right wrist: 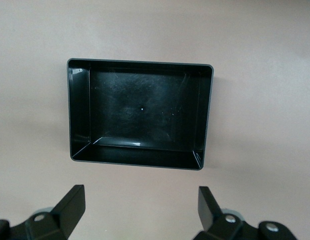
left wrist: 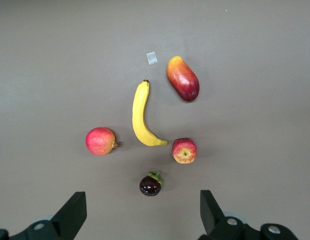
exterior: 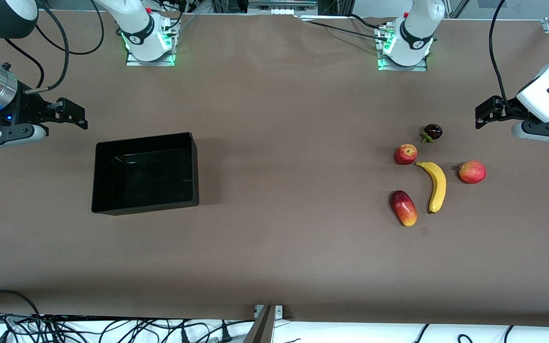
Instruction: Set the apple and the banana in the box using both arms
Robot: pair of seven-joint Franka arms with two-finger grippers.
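Observation:
The apple [exterior: 405,154] lies on the brown table toward the left arm's end, close to one tip of the banana [exterior: 435,186]. In the left wrist view the apple [left wrist: 184,150] and the banana [left wrist: 141,117] lie ahead of my open, empty left gripper [left wrist: 141,205]. In the front view the left gripper [exterior: 539,133] hangs above the table's end, beside the fruits. The black box [exterior: 143,138] stands empty toward the right arm's end. My right gripper [exterior: 3,136] hangs open and empty beside it. In the right wrist view it [right wrist: 140,195] is short of the box [right wrist: 207,115].
A pinkish-red round fruit [exterior: 472,172], a red-yellow mango-like fruit [exterior: 403,208] and a dark mangosteen [exterior: 432,132] lie around the banana. They also show in the left wrist view: round fruit [left wrist: 100,141], mango-like fruit [left wrist: 183,79], mangosteen [left wrist: 150,184]. Cables run along the table's near edge.

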